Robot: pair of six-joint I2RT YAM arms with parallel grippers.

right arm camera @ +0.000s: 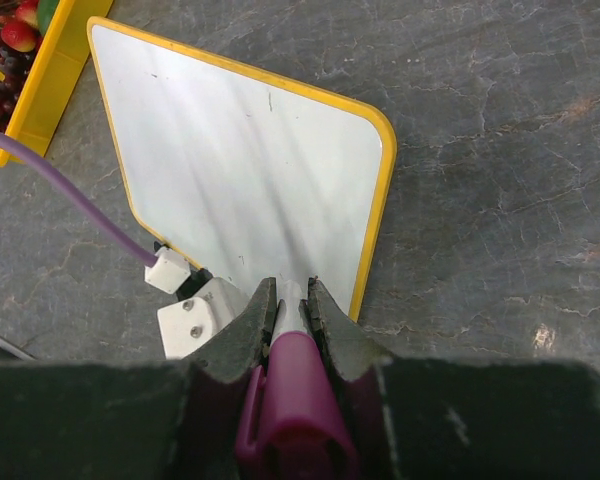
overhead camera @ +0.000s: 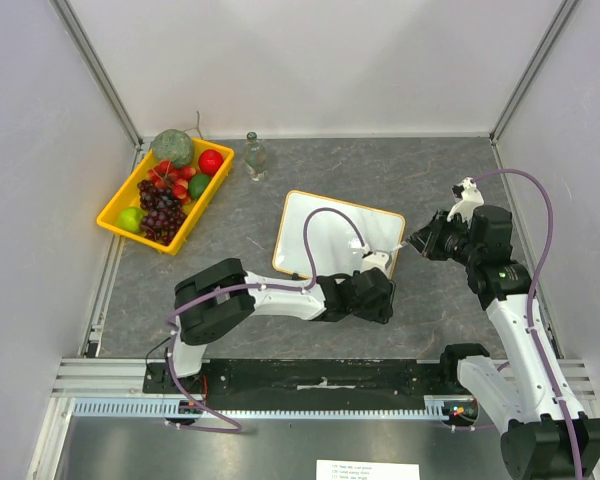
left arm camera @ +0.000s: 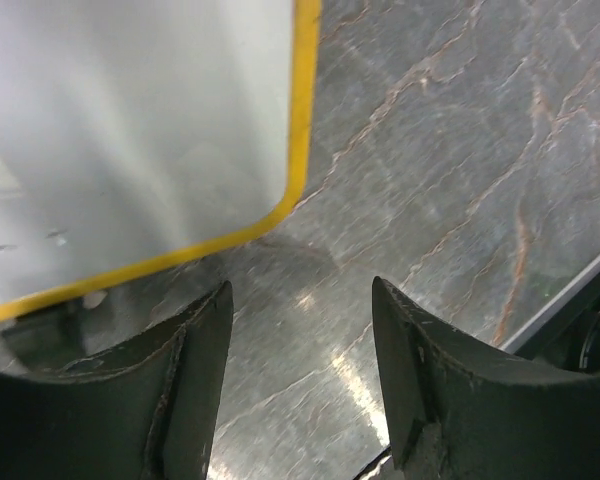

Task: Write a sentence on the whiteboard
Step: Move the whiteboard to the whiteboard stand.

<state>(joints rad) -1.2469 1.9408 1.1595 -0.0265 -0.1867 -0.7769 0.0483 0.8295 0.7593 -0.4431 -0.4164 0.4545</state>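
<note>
The whiteboard (overhead camera: 300,225) is white with a thin yellow frame and lies flat mid-table; its surface looks blank. It also shows in the left wrist view (left arm camera: 130,130) and the right wrist view (right arm camera: 250,170). My left gripper (overhead camera: 378,285) is open and empty, just off the board's near right corner, with bare table between its fingers (left arm camera: 195,340). My right gripper (overhead camera: 427,243) is shut on a marker (right arm camera: 294,390) with a purple back and white front end. It points at the board's right edge. The marker tip sticks out past the jaws.
A yellow fruit tray (overhead camera: 115,205) with grapes, apples and other fruit sits at the far left, and its corner shows in the right wrist view (right arm camera: 42,100). A small glass bottle (overhead camera: 254,157) stands near the back wall. Walls close in three sides.
</note>
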